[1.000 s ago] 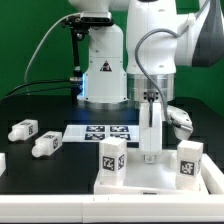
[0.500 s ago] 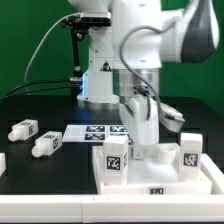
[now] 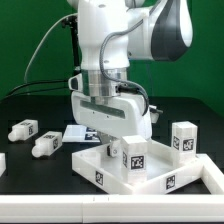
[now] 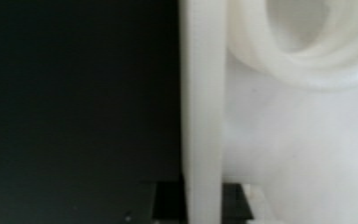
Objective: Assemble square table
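The square table's white slab [image 3: 150,176] lies on the black table, turned so a corner points toward the exterior view's front. Two chunky white tagged legs [image 3: 133,155] [image 3: 183,137] stand upright on it. My gripper [image 3: 108,146] reaches down at the slab's far left edge. In the wrist view the gripper [image 4: 201,200] is shut on the slab's thin raised rim [image 4: 201,100], with a dark finger on each side of it. A round socket [image 4: 309,45] shows inside the slab [image 4: 300,150].
Two loose white legs [image 3: 22,129] [image 3: 45,146] lie at the exterior view's left, and another shows at the left edge [image 3: 2,160]. The marker board [image 3: 74,133] lies behind the slab, partly hidden by the arm. The robot's base [image 3: 95,70] stands at the back.
The arm has swung toward the exterior view's left and twisted, turning the slab with it. The slab now sits corner-forward, and both standing legs shifted with it.
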